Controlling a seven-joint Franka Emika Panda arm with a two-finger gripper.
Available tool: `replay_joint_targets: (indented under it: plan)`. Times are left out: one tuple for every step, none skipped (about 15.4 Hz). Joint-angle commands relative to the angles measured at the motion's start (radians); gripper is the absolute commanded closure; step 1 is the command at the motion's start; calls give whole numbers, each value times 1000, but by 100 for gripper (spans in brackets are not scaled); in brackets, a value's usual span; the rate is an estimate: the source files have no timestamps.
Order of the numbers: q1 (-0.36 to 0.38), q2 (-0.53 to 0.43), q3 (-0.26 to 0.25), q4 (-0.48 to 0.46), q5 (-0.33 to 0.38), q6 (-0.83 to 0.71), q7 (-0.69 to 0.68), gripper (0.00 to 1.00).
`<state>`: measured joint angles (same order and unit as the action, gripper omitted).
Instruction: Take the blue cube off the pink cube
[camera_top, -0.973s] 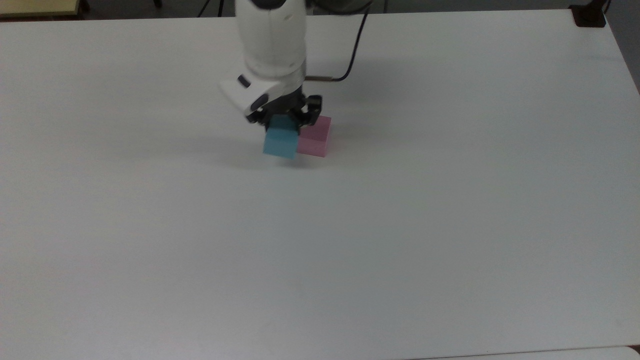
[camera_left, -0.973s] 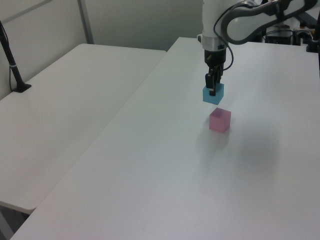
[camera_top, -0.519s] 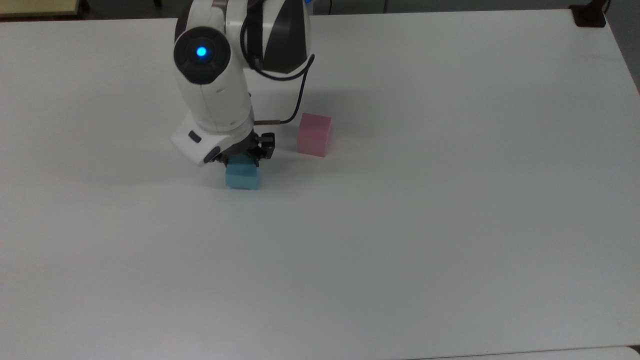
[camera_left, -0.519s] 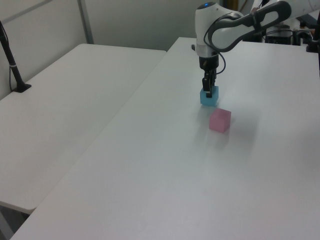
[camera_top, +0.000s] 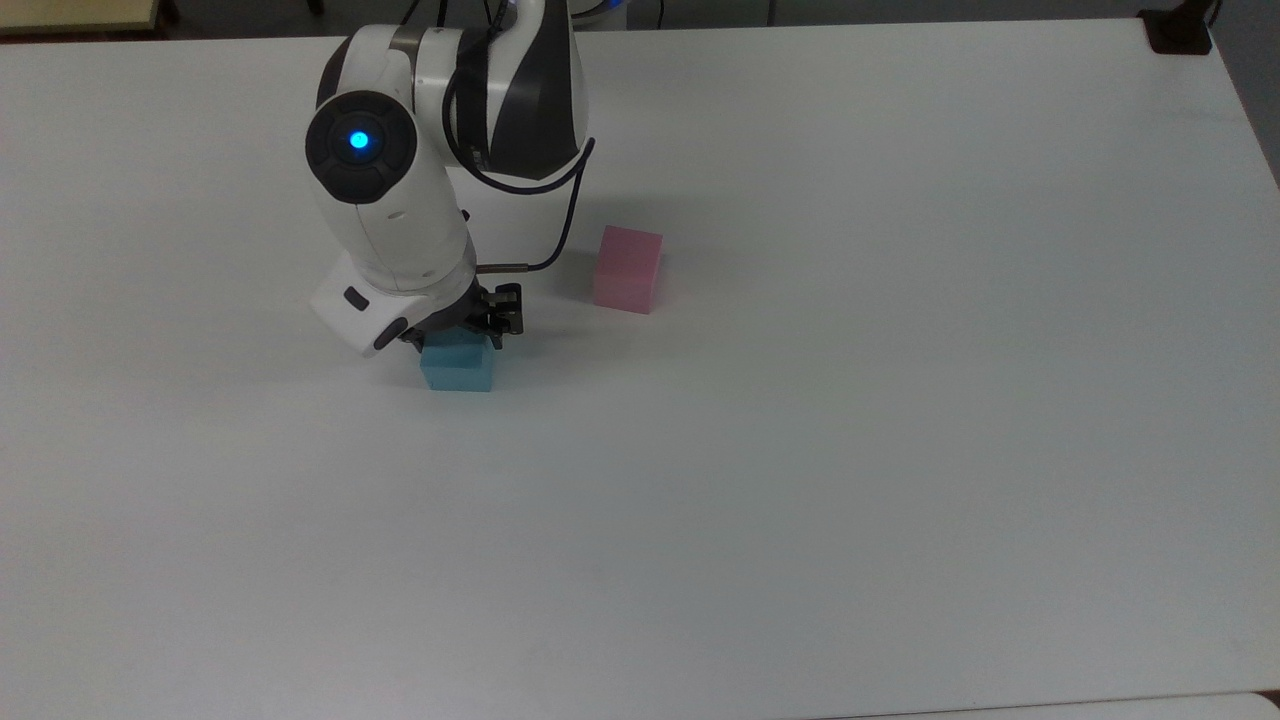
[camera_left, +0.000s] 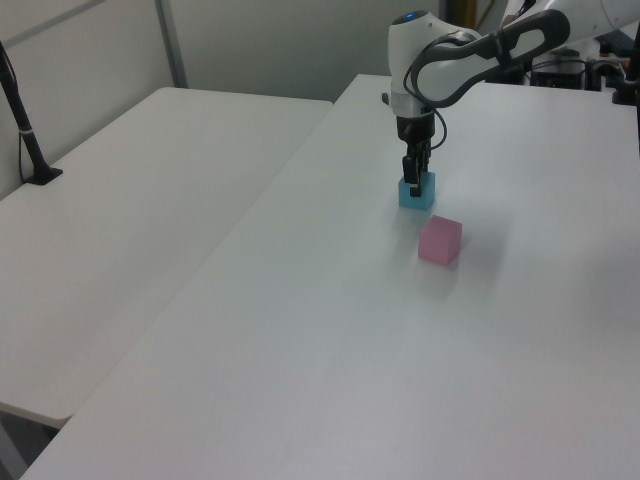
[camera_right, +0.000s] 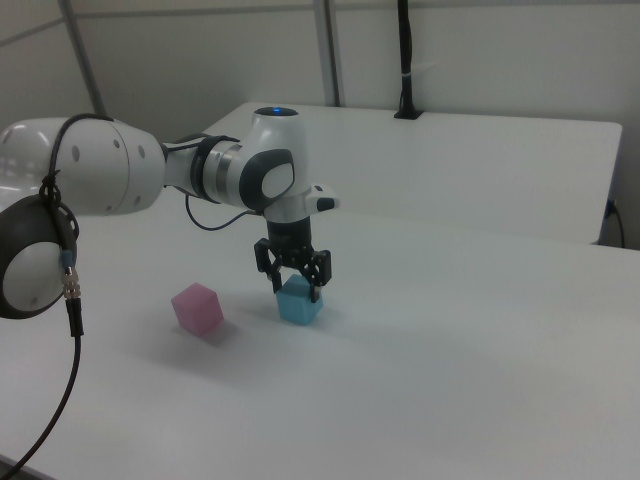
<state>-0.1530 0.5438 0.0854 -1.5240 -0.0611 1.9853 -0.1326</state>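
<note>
Blue cube (camera_top: 458, 369) on table (camera_top: 900, 450) — pink cube (camera_top: 628, 268) apart, unobstructed.

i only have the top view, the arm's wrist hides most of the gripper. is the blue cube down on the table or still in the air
Observer: In the right view the blue cube rests on the table, with no gap under it.
Operator: fingers let go yet
Observer: In the right view the gripper is spread open, straddling the cube's top.
Operator: is it touching the pink one
Observer: No. In the left view bare table separates the pink cube from the blue cube.
</note>
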Motion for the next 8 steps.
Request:
replay_joint_targets:
  plan:
    - [-13, -30, 2, 16, 3, -13, -13, 0]
    - [-16, -45, 2, 15, 3, -20, -13, 0]
    - [-19, -62, 2, 12, 4, -43, -12, 0]
    - [-20, -88, 2, 8, 6, -81, -9, 0]
    - [-19, -120, 2, 7, 6, -127, -5, 0]
    - [-19, -166, 2, 8, 6, -205, 5, 0]
    - [-19, -201, 2, 8, 6, -256, 24, 0]
    - [-17, -238, 2, 8, 7, -288, 54, 0]
